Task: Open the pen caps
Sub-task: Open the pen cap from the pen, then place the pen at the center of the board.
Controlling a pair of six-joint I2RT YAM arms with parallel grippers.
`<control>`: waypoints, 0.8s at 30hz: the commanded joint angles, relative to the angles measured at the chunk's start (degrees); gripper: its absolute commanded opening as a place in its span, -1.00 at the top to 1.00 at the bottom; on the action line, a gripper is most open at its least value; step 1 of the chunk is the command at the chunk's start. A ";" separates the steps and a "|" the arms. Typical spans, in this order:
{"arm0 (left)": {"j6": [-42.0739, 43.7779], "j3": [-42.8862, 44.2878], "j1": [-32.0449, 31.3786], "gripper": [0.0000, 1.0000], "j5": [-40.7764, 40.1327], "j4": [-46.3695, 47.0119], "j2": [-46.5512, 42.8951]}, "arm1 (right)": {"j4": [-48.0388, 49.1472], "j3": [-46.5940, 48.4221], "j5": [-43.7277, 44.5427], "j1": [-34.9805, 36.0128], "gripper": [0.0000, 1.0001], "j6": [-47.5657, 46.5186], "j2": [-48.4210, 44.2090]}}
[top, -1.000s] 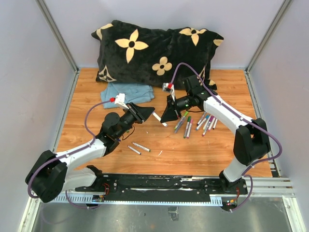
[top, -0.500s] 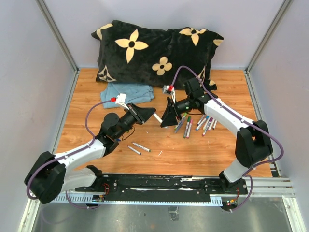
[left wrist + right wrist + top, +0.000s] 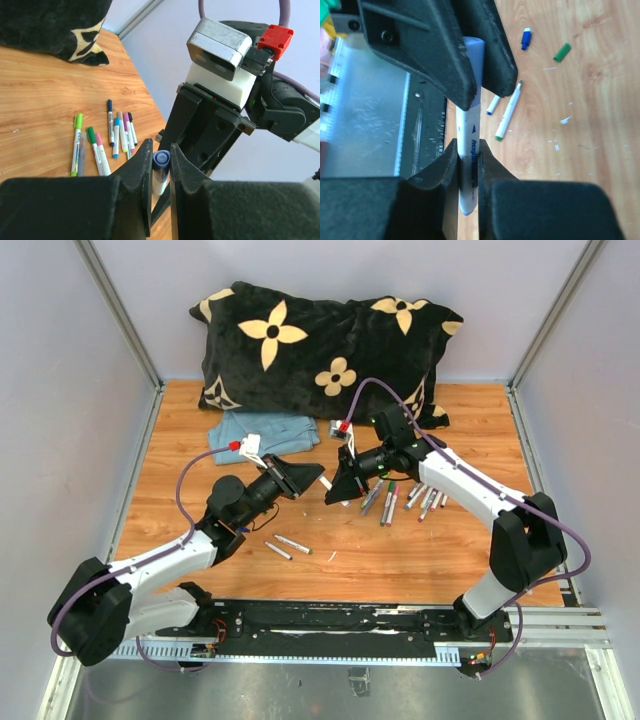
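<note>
The left end effector (image 3: pixel 161 150) pinched the blue cap (image 3: pixel 161 159); the right end effector (image 3: pixel 468 151) pinched the white barrel (image 3: pixel 468 127), stretched straight between them.

Quick tally – one blue-capped pen (image 3: pixel 469 135) up in the air, two uncapped pens (image 3: pixel 291 543) lying near the front, and roughly nine capped pens (image 3: pixel 110 122) in the bunch (hard to split). Plus one loose blue cap (image 3: pixel 525 38) and one loose green cap (image 3: pixel 562 52) – also one pillow (image 3: pixel 300 340) and one folded blue cloth (image 3: pixel 262 432).
</note>
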 commanded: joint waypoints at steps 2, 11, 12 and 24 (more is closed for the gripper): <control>3.60 -0.16 0.02 0.99 -2.02 3.93 -1.64 | 1.34 -1.74 -1.13 0.81 0.98 1.58 -1.97; 0.12 7.21 17.12 0.99 2.66 1.39 -2.30 | 8.74 -9.80 -2.65 1.36 0.99 5.28 -4.99; -0.61 7.25 18.59 1.00 3.83 1.57 -2.29 | 8.89 -10.05 -2.58 1.39 0.99 5.29 -4.97; -1.73 -3.28 22.99 0.99 3.47 -11.41 -14.01 | 7.07 -10.42 18.09 7.92 0.99 2.22 -2.26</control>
